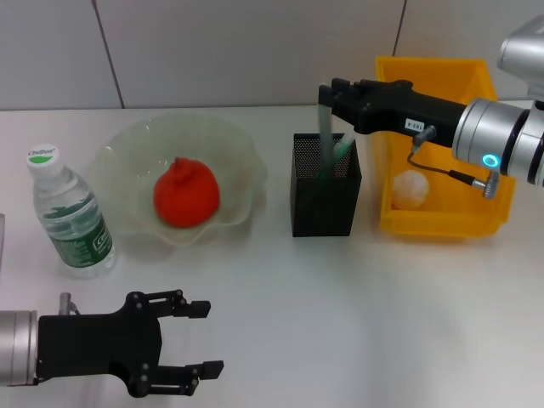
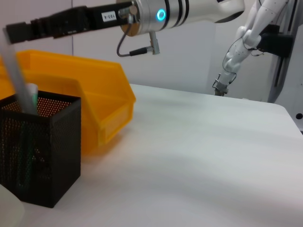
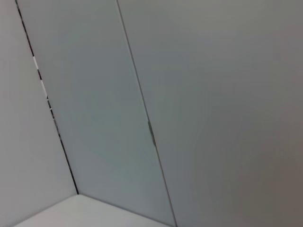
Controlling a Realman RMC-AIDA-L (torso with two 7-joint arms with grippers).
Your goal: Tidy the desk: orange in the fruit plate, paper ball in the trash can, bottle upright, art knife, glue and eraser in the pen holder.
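Observation:
The orange (image 1: 185,195) lies in the glass fruit plate (image 1: 240,153). To its left the bottle (image 1: 70,217) stands upright. The paper ball (image 1: 410,189) rests inside the yellow trash can (image 1: 442,76). My right gripper (image 1: 327,95) hovers over the black mesh pen holder (image 1: 325,189), opening to let go of a long grey art knife (image 1: 324,136) whose lower end is inside the holder. A green, white-capped glue (image 2: 31,93) leans in the holder beside it. The eraser is hidden. My left gripper (image 1: 212,338) is open near the front left edge, holding nothing.
The yellow trash can (image 2: 102,85) stands right beside the pen holder (image 2: 40,146). The right arm (image 2: 156,14) stretches over both. White tabletop (image 1: 357,323) spreads in front of them. A wall closes the back.

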